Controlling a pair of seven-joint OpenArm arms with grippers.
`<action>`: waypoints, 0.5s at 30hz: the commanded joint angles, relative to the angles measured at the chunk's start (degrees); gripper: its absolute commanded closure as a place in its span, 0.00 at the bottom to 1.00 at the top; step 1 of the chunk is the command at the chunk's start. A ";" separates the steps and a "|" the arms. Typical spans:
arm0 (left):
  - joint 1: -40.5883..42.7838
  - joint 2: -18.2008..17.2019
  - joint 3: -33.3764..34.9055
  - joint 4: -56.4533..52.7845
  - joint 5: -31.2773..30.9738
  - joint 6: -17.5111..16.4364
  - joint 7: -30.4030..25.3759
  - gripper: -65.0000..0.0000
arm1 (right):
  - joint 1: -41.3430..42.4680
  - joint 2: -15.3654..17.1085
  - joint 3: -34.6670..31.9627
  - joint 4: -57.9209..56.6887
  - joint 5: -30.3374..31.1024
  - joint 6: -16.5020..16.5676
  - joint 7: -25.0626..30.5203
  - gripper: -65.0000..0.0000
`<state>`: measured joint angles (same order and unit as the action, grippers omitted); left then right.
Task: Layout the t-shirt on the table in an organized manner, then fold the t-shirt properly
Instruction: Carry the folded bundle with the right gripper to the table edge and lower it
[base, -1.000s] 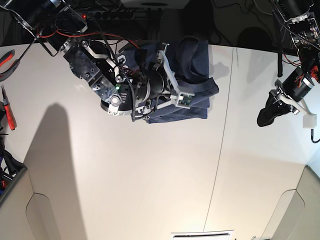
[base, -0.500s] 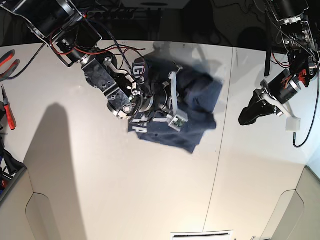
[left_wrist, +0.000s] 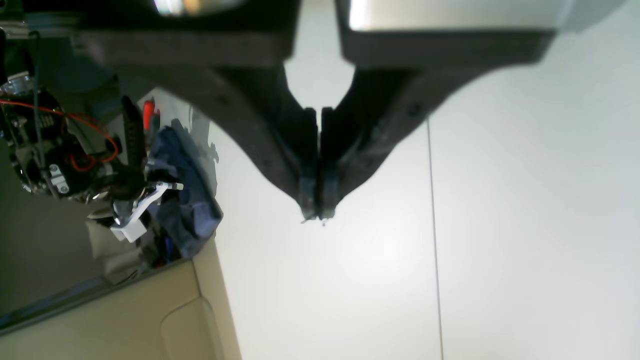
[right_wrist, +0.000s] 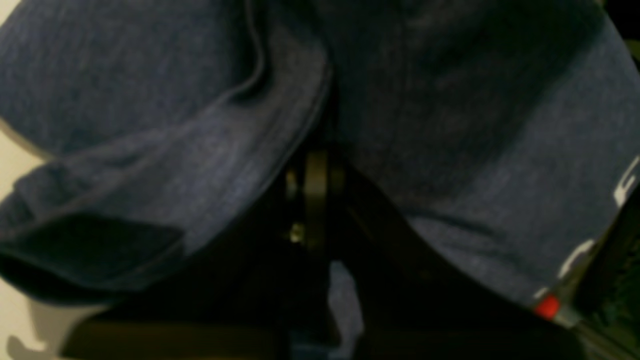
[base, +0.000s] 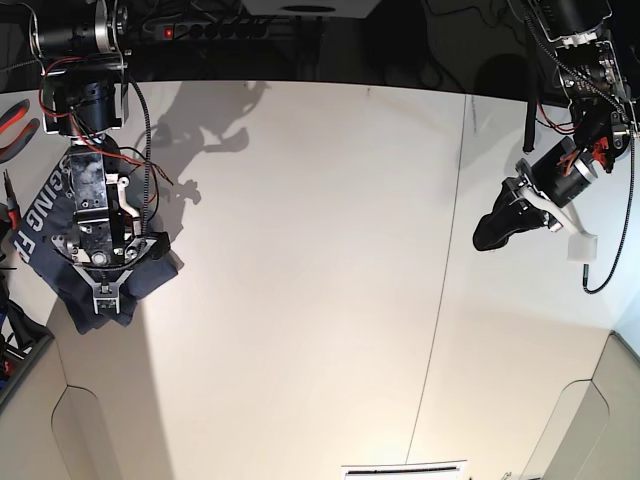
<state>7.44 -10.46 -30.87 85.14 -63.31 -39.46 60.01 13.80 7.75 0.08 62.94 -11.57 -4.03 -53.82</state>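
Observation:
The navy t-shirt (base: 38, 225) hangs bunched at the left edge of the white table (base: 300, 250), with white lettering showing on one fold. My right gripper (right_wrist: 315, 165) is shut on the t-shirt (right_wrist: 175, 165), whose cloth fills the right wrist view. In the base view that arm reaches down from the back left, and the cloth drapes around its wrist. My left gripper (base: 495, 232) hovers over the table's right side, shut and holding nothing. Its fingertips (left_wrist: 306, 192) press together above bare tabletop. The t-shirt (left_wrist: 187, 200) shows far off in that view.
A thin dark seam (base: 440, 300) runs across the table right of centre. Red-handled tools (base: 14, 125) lie at the left border. A power strip (base: 235, 30) sits behind the back edge. Beige panels (base: 95, 430) flank the front corners, and a white sheet (base: 405, 470) lies at the front edge.
My right arm has swung the t-shirt from the table's back middle over to the left edge, where it now hangs bunched. The left gripper shifted slightly inward, still shut.

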 joint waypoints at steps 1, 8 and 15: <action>-0.48 -0.50 -0.15 1.01 -1.60 -0.54 -0.92 1.00 | -0.48 -0.13 0.09 -0.48 4.68 1.88 -3.21 1.00; -0.61 -0.50 -0.15 1.01 -1.57 -0.54 -1.09 1.00 | 0.04 -2.10 0.07 -0.42 13.62 2.64 -2.23 1.00; -0.61 -0.50 -0.15 1.01 -1.53 -0.54 -1.07 1.00 | 3.72 -6.08 0.07 -0.35 13.94 4.17 1.42 1.00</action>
<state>7.42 -10.33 -30.81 85.14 -63.35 -39.46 59.96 17.54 1.87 0.32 62.98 0.80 -0.93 -50.04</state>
